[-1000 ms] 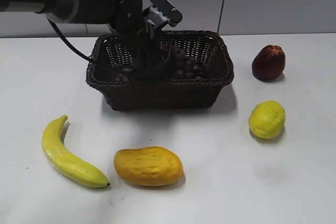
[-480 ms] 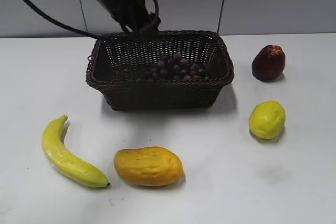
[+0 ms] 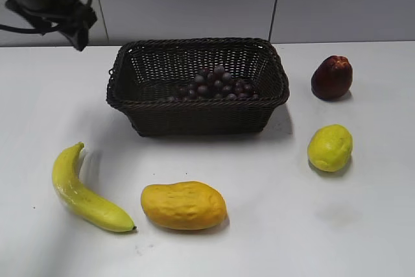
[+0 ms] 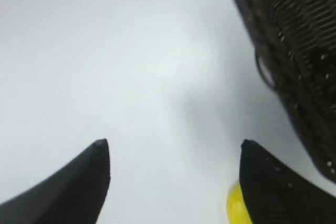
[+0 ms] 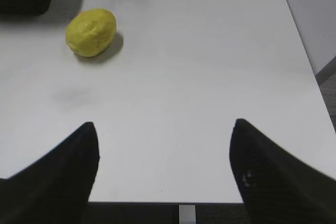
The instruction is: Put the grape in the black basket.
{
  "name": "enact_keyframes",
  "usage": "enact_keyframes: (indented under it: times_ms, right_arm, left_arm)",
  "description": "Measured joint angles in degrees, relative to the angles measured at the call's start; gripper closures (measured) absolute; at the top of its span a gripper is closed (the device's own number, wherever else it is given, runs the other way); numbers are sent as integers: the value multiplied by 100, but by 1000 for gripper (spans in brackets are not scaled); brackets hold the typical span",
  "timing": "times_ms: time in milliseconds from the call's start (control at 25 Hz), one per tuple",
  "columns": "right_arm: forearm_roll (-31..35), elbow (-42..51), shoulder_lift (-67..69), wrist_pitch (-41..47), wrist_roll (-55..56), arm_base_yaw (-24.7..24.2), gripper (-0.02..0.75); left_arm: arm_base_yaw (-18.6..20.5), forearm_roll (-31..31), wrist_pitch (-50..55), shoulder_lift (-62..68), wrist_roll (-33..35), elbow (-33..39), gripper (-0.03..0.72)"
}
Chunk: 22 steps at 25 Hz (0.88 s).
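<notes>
The grape [image 3: 217,84], a bunch of small dark purple-red grapes, lies inside the black basket [image 3: 198,112] towards its right half. The basket's woven side also shows at the right edge of the left wrist view [image 4: 294,51]. My left gripper [image 4: 173,148] is open and empty over bare table left of the basket; in the exterior view the left arm [image 3: 55,4] is at the top left, away from the basket. My right gripper [image 5: 163,129] is open and empty over the table's near right edge. It is out of the exterior view.
A yellow banana [image 3: 81,192] and an orange mango [image 3: 183,205] lie at the front left. A lemon [image 3: 329,147] and a dark red apple-like fruit [image 3: 331,77] lie right of the basket. The lemon also shows in the right wrist view [image 5: 91,31].
The left arm has lifted out of the basket and swung away to the upper left. The grape stays in the basket, released.
</notes>
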Motion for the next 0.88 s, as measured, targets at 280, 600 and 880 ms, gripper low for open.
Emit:
enact_keyframes:
  times_ms: [280,600,880]
  right_arm:
    - [0,0,0,0,0,0,150]
    - [0,0,0,0,0,0,150]
    - [0,0,0,0,0,0,150]
  left_arm:
    - [869,-681,168,-173,-25,238,104]
    - [1429,-796,189,-1183,-44,1867,121]
    - [1487,-837,198,-2503,-44,3719,132]
